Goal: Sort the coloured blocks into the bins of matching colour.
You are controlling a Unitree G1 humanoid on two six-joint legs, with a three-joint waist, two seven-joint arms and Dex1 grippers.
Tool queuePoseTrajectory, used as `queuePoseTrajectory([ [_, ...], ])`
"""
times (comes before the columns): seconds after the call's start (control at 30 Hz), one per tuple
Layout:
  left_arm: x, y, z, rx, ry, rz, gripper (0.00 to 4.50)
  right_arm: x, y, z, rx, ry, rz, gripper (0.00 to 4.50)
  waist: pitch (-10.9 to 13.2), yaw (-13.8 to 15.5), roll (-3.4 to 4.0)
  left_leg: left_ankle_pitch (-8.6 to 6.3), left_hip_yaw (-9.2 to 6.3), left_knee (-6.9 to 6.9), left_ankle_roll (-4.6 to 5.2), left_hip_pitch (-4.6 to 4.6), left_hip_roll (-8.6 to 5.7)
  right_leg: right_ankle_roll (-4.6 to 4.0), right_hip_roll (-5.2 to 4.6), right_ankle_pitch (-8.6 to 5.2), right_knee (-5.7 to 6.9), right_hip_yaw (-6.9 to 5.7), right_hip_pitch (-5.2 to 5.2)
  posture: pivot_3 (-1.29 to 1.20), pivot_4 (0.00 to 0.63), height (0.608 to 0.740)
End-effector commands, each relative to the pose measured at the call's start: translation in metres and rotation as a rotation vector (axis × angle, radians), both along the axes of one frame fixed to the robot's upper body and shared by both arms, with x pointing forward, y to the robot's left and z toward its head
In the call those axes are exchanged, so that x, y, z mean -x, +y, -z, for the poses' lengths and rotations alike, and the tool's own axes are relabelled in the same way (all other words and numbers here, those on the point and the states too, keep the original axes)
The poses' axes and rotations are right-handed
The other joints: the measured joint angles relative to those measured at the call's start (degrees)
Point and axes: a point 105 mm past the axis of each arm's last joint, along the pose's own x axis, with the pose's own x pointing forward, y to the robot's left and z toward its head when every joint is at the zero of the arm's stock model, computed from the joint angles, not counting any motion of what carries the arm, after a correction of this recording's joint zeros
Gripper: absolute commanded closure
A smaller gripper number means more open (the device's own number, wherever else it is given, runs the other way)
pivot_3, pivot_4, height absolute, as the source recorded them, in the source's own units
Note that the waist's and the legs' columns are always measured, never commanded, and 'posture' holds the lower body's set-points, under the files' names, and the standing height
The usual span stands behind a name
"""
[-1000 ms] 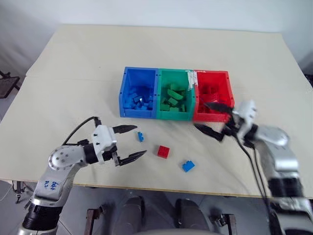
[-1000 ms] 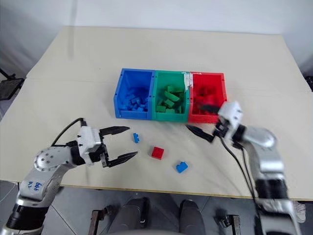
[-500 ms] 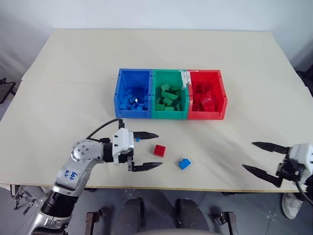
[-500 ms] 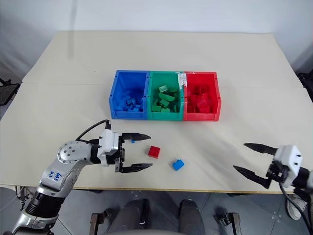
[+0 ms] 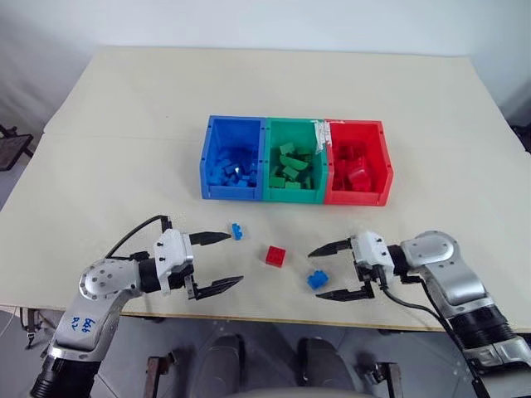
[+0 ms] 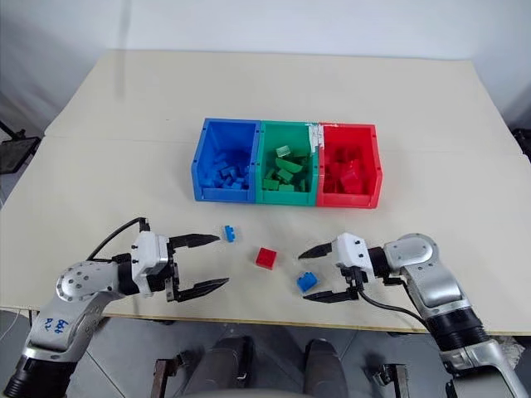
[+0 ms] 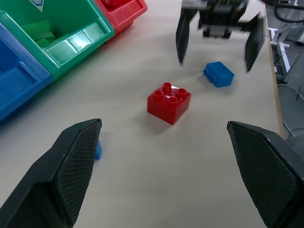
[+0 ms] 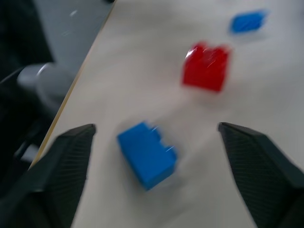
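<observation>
Three joined bins stand mid-table: blue, green and red, each holding blocks of its own colour. Three loose blocks lie in front of them: a small blue one, a red one and a larger blue one. My right gripper is open and low over the table, pointing left, one finger on either side of the larger blue block without touching it. My left gripper is open and empty, pointing right toward the red block, short of it.
The table's front edge runs just in front of the loose blocks and both grippers. Bare tabletop lies to the left, to the right and beyond the bins. A cable loops off the left wrist.
My right gripper left the red bin's front, swung out to the right near the table edge, then came back left and down around the larger blue block. My left gripper reached right, then drew back.
</observation>
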Motion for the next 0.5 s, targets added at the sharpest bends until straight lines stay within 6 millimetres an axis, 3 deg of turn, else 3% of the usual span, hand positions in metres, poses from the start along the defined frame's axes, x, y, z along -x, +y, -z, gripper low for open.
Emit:
queuePoseTrajectory([
  [0.03, 0.005, 0.003, -0.008, -0.007, -0.045, -0.001, 0.00, 0.000, -0.001, 0.001, 0.014, -0.026, -0.048, 1.64, 0.0, -0.2, 0.00, -0.01, 0.03, -0.01, -0.01, 0.01, 0.01, 0.00, 0.00, 0.00, -0.01, 0.00, 0.00, 0.00, 0.150, 0.740],
  [0.23, 0.000, 0.007, -0.009, 0.008, -0.061, -0.050, 0.00, -0.011, 0.002, -0.015, -0.079, -0.075, -0.009, 3.63, 0.0, -0.8, 0.00, -0.01, 0.05, 0.00, -0.04, 0.05, 0.01, 0.00, 0.08, 0.00, 0.03, 0.00, 0.00, 0.00, 0.150, 0.740],
  [0.37, -0.008, 0.024, -0.012, 0.066, -0.076, -0.212, 0.00, -0.020, 0.008, -0.051, -0.201, -0.063, 0.084, 3.67, 0.0, -0.9, 0.00, -0.01, 0.05, -0.01, -0.05, 0.04, 0.07, 0.00, 0.06, 0.00, 0.03, 0.01, -0.02, 0.00, 0.150, 0.740],
  [0.5, -0.007, 0.048, -0.010, 0.112, -0.074, -0.386, 0.00, -0.033, 0.029, -0.093, -0.344, -0.013, 0.168, 3.67, 0.0, -1.3, 0.00, -0.06, -0.05, -0.03, -0.12, 0.05, 0.12, -0.01, 0.11, 0.00, 0.07, 0.08, -0.16, 0.00, 0.150, 0.740],
])
